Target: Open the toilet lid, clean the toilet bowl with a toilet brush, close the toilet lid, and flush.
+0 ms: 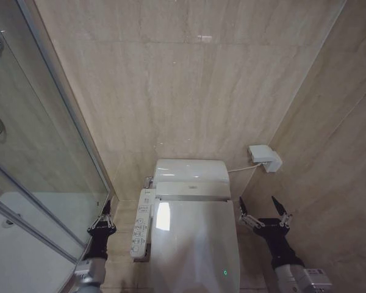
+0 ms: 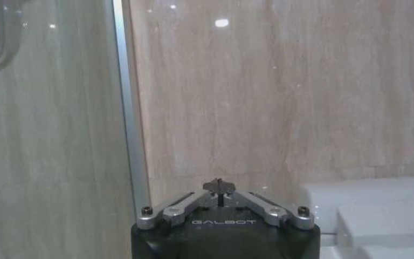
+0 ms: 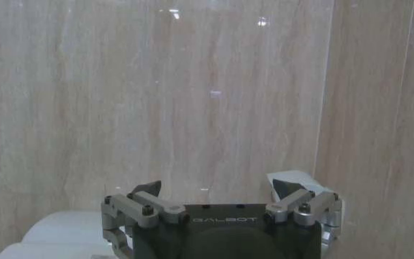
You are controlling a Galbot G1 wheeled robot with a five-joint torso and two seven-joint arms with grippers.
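The toilet lid [image 1: 195, 244] is a glossy white oval lying shut over the toilet, so the toilet bowl under it is hidden. The toilet brush is out of view. My left gripper [image 1: 107, 207] hovers beside the toilet's left side near the glass wall, and its fingertips meet in the left wrist view [image 2: 220, 187], so it is shut on nothing. To the right of the lid's back end, my right gripper [image 1: 262, 210] is held open; the right wrist view shows its fingers [image 3: 146, 190] spread wide and empty.
A white tank unit [image 1: 191, 171] sits against the tiled back wall. A control panel [image 1: 142, 226] juts from the toilet's left side. A glass shower enclosure [image 1: 43, 177] stands at left. A white wall box [image 1: 265, 157] with a cable hangs at right.
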